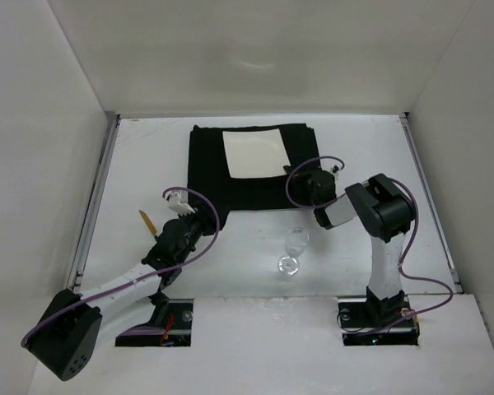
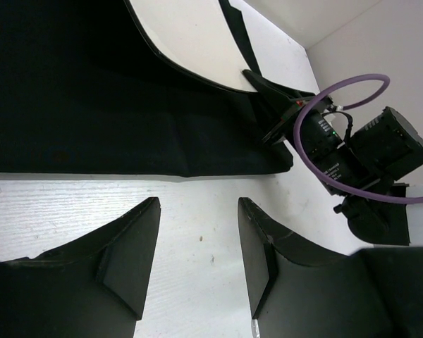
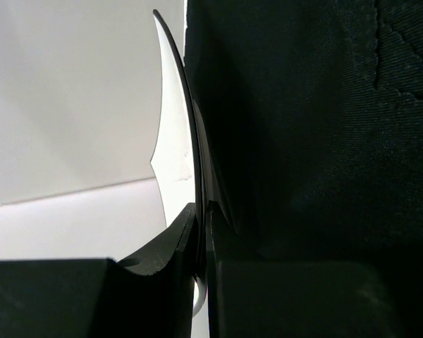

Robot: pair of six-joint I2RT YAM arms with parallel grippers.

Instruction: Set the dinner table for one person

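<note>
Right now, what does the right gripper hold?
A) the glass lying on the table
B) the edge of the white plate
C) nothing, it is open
B: the right gripper is pinched shut on the thin edge of the white plate.

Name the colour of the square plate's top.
The plate is white on top; clearest in top external view.

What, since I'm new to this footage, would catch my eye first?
The white square plate lies on the black mat at the far middle of the dinner table, its near right edge pinched in the right arm's jaws. Nearer, a clear wine glass sits between the arms.
</note>
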